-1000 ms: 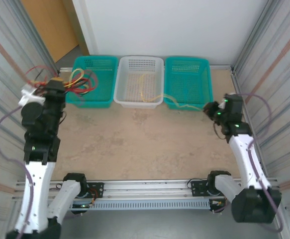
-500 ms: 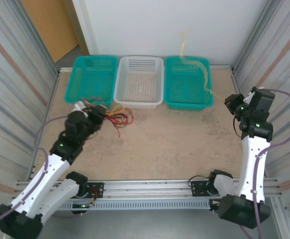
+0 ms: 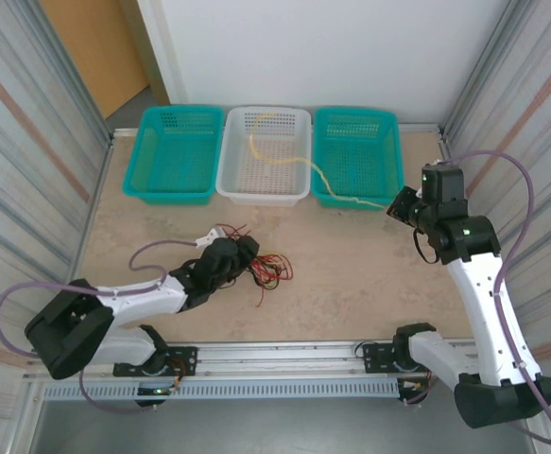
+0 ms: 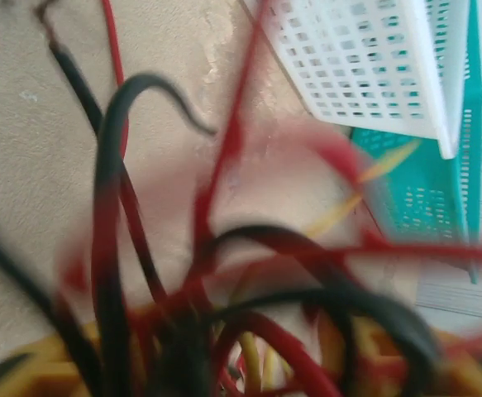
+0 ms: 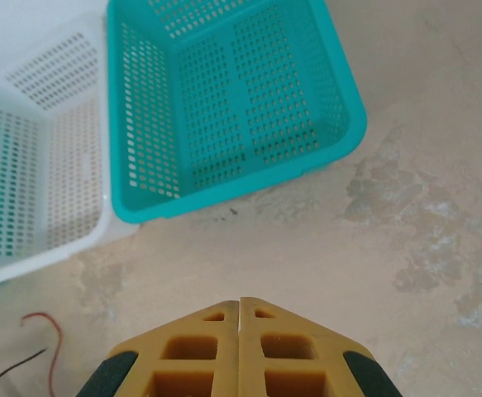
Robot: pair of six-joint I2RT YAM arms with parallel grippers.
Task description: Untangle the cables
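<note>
Desk (image 3: 351, 265): beige, mottled surface. Along its far edge, side by side: teal basket on the left (image 3: 174, 156), white basket (image 3: 247, 178) in the middle, teal basket on the right (image 3: 360, 151). Red and black cables (image 3: 270, 270) lie tangled on the front-left area. A yellow cable (image 3: 299, 163) trails out of the white basket.

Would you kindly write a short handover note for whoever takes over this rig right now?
Left end effector: low on the table, buried in the red and black cables; the wrist view is too blurred to tell whether it is open or shut.
Right end effector: shut. In the top view the yellow cable ends at it; grip unconfirmed.
The yellow cable crosses the right teal basket into the white basket.
Done: one yellow cable lies apart from the bunch.
Left: red and black are intertwined.
</note>
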